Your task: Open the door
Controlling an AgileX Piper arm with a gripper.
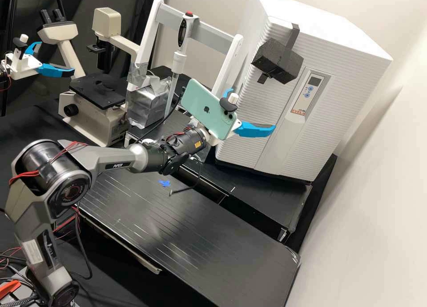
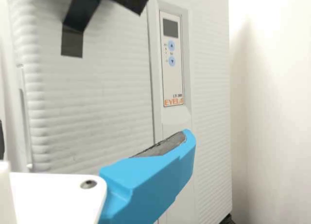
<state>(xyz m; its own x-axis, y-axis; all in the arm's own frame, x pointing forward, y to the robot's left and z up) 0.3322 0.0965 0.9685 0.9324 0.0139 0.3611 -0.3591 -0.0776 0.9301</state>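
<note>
Here, the white door (image 1: 243, 152) lies just ahead of the spread hand (image 1: 253, 110).

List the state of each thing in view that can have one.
Door: shut.
Display: dark.
Block: taped to the door's front.
Jaws: open.
Phone: on the arm, tilted, its back showing.

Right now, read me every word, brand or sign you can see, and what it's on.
"EYELA": control panel, white cabinet
"PiPER": robot arm
Apple logo: green phone
Up and down arrows: blue buttons
Too small to read: the model code above "EYELA", marks beside the buttons, the arm's yellow label, white label and lower lettering.
</note>
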